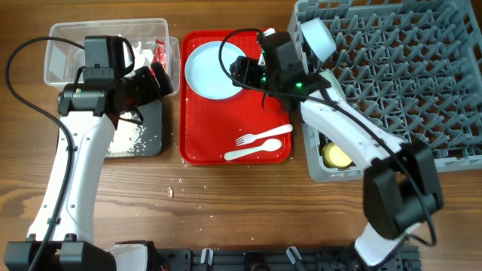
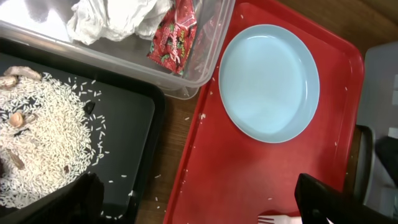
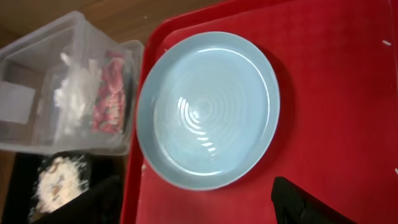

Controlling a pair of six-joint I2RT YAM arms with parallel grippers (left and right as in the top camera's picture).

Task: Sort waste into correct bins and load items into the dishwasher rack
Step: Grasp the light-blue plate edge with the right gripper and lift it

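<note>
Found plate [image 3: 208, 109] in far left corner of red tray [image 3: 336, 93] — right gripper [image 3: 200, 202] over it, jaws apart; left gripper [image 2: 202, 200] spread wide, empty.

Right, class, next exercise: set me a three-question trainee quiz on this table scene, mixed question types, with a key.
1. True or false: the pale blue plate lies on the red tray.
2. Where is the red snack wrapper? A) in the clear tub B) on the wooden table C) in the grey rack
3. Short answer: which two pieces of white cutlery lie on the red tray?

Key: 1 true. 2 A. 3 the fork and the spoon.
</note>
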